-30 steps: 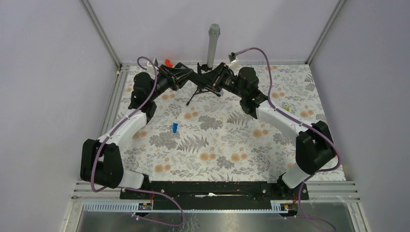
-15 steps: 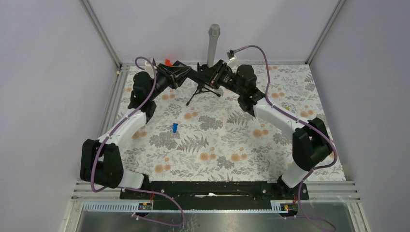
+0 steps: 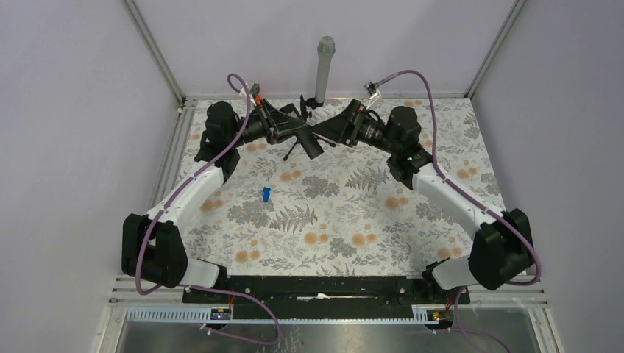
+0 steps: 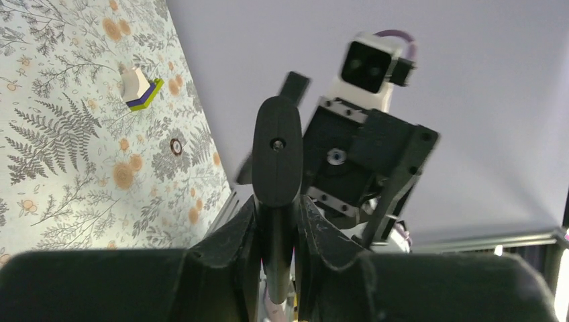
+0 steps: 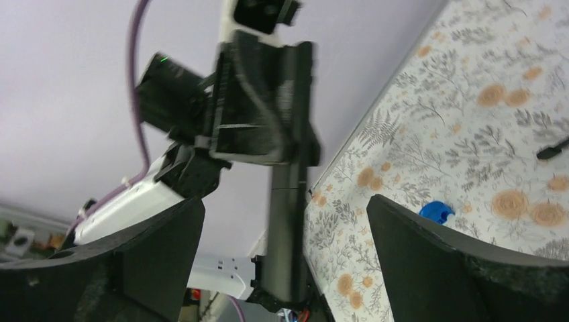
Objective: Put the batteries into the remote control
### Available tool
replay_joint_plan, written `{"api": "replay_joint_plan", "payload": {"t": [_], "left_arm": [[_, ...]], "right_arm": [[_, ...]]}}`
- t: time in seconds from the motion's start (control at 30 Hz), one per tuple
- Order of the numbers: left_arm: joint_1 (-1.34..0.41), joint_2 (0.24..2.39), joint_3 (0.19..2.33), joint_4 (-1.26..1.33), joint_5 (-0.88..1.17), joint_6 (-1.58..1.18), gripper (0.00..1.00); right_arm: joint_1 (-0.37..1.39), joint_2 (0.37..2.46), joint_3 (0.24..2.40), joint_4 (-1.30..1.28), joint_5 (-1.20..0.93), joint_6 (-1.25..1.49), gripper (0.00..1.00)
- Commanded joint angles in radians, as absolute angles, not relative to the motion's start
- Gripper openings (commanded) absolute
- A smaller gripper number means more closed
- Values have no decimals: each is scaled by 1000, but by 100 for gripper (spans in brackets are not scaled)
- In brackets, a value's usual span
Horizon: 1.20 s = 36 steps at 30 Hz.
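Jutting from the left pincer (image 4: 277,209), which is clamped around its middle, the remote control (image 4: 277,157) is a slim, smooth black bar held above the floral surface (image 3: 331,213). The right pincer (image 3: 329,132) gapes wide nearby, seemingly not touching it.

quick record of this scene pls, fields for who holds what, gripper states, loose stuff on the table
left gripper: shut on the remote control, held up in the air
right gripper: open, holding nothing, close to the remote
batteries: none that I can make out
loose on table: small blue piece
loading done: cannot tell from these views
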<state>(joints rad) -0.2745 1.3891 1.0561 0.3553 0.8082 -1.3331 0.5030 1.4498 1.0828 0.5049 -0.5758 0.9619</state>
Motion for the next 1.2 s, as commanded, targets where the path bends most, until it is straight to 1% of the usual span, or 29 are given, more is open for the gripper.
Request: {"api": "replay_joint_plan", "payload": {"t": [0.0,0.13,0.2,0.27,0.33,0.4,0.47,0.6,0.77,0.83,0.87,0.9,0.93,0.97,1.03,1.1,1.13,1.17], "left_arm": [[-270,1378,1108,413,939,-1204,0],[-271,1365,1102,519,1008,-1195,0],[-272,1360,1102,576,1043,-1202,0],[-274,1353,1096,636,1070,-1215,0],[-279,1346,1090,668,1087,-1219,0],[-286,1343,1083,711,1099,-1234,0],[-296,1345,1079,752,1110,-1253,1],[-312,1347,1069,804,1112,-1273,7],[-313,1339,1059,805,1099,-1262,15],[-313,1334,1063,770,1093,-1236,21],[-313,1331,1067,740,1086,-1218,26],[-312,1326,1071,696,1072,-1190,34],[-311,1317,1077,636,1055,-1153,44],[-310,1311,1087,547,1028,-1095,56],[-306,1294,1122,315,949,-946,76],[-300,1284,1159,114,864,-779,86],[-294,1279,1175,25,809,-723,96],[-284,1275,1187,-59,754,-675,99]], "right_arm": [[503,1345,1089,486,-725,794,100],[503,1371,1109,447,-860,736,97],[503,1393,1132,440,-941,731,91],[503,1410,1160,434,-1001,724,87],[505,1426,1184,433,-1033,721,84],[508,1444,1201,444,-1051,726,79],[515,1464,1219,447,-1055,730,71],[532,1511,1252,487,-1055,767,53],[540,1530,1247,551,-1015,823,27],[541,1530,1242,551,-995,828,13],[540,1526,1235,549,-987,824,7],[540,1519,1228,546,-963,819,0],[540,1510,1219,534,-939,810,0],[539,1498,1211,505,-909,791,0],[537,1471,1198,418,-831,732,0],[533,1439,1184,307,-729,658,0],[531,1421,1176,241,-666,616,0],[531,1406,1168,168,-586,575,0]]}}
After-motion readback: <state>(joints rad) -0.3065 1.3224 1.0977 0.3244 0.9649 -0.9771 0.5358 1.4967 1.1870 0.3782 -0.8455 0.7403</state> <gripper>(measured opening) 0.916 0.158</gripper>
